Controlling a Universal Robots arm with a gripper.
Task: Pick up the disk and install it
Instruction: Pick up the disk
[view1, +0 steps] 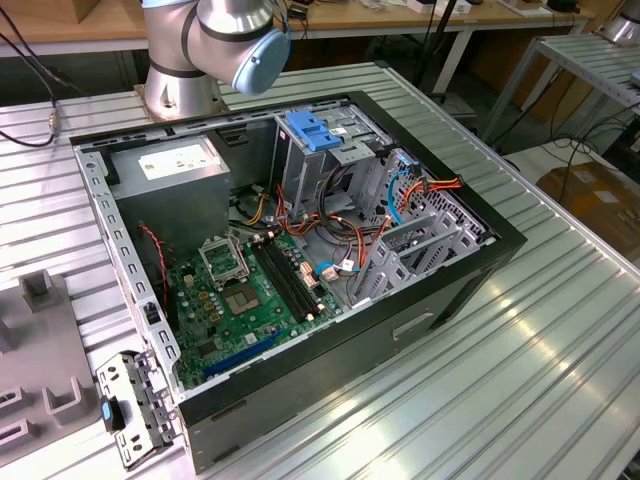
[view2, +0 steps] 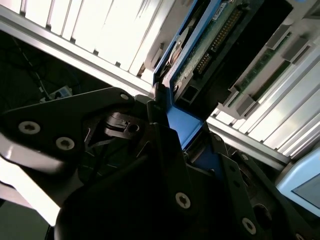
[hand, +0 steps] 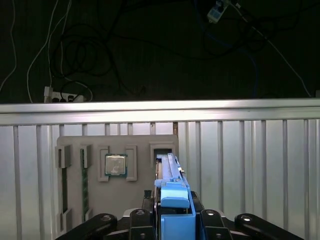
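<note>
Closed on the blue-framed edge of the disk (hand: 168, 170), the gripper (hand: 174, 211) holds it standing on edge, apparently so the jaws could take it from above. The disk hangs above the end slot of a grey fixture tray (hand: 142, 197), beside a processor (hand: 115, 165) and memory sticks (hand: 85, 185) in their own recesses. On the ribbed table (view1: 520, 380) lies the open computer case (view1: 400, 325).

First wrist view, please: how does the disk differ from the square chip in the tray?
The disk stands on edge in the claw; the chip lies flat in the tray. The disk has blue rails; the chip is bare silver. Both are seen against the same grey tray.
</note>
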